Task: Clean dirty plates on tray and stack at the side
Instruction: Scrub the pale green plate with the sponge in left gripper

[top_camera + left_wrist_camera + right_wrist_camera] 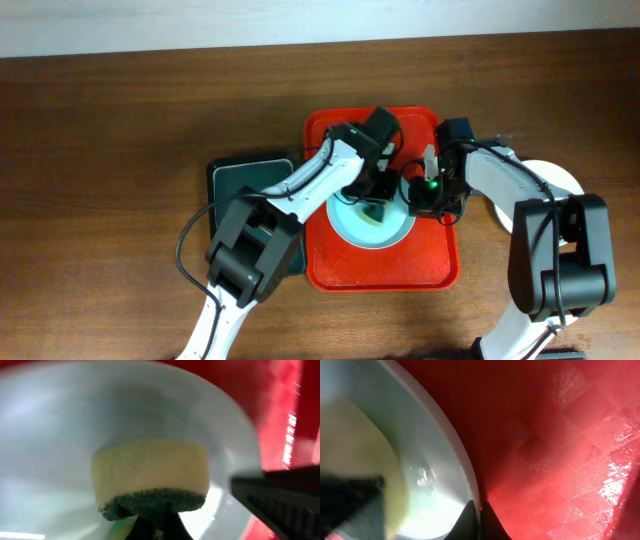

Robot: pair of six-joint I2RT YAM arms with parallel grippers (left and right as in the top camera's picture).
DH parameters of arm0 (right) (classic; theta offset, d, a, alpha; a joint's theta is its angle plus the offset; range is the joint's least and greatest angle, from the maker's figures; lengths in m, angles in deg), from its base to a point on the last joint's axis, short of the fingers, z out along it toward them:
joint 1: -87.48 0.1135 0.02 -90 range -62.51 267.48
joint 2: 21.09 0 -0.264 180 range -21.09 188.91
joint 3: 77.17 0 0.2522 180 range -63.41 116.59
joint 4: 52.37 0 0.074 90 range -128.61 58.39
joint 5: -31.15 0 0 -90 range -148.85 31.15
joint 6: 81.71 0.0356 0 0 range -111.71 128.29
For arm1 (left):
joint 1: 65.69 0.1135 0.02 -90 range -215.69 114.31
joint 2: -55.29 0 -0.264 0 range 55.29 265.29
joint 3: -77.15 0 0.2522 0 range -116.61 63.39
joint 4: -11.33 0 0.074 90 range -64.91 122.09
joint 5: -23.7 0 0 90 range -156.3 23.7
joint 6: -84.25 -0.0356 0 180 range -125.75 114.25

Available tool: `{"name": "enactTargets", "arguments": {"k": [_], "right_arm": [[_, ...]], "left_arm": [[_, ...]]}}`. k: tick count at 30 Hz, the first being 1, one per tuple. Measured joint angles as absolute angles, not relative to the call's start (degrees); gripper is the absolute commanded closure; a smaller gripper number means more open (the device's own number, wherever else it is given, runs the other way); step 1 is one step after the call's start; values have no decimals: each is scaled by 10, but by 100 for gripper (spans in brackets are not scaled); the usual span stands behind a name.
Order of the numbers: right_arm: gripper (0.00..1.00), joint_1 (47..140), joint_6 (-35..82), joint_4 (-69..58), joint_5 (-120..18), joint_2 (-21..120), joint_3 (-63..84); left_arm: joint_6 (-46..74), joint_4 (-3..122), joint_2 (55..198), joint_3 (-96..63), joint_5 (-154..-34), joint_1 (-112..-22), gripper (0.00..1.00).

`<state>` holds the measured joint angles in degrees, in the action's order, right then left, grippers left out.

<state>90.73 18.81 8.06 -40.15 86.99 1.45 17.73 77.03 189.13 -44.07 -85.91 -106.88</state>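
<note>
From above, the plate is sitting on the tray, with the right gripper touching its rim at 2 o'clock. Left wrist: the jaws of the left gripper are pinching a sponge against the plate. Right wrist: the right jaws are pinching the plate's rim.

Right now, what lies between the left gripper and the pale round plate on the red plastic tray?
A yellow sponge with a dark green scouring layer, held by the left gripper over the plate. The left wrist view shows it.
</note>
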Motion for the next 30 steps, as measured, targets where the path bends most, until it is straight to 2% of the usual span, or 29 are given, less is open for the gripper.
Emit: {"name": "enactTargets", "arguments": {"k": [7,11,14,18,24,30], "right_arm": [[96,906,188,82,-399,870,14],[96,910,188,82,-397,870,14],[96,910,188,82,-397,870,14],[96,911,188,81,-391,870,14],[96,916,188,81,-382,870,13],[96,915,188,88,-388,870,12]], "left_arm": [[173,798,1893,-442,-841,-1076,100],[178,870,1890,-453,-724,-1082,100],[180,909,1889,-452,-588,-1082,100],[200,933,1889,-449,-512,-1083,100],[211,959,1890,-454,-499,-1086,100],[214,1049,1901,-545,-594,-1055,100]]}}
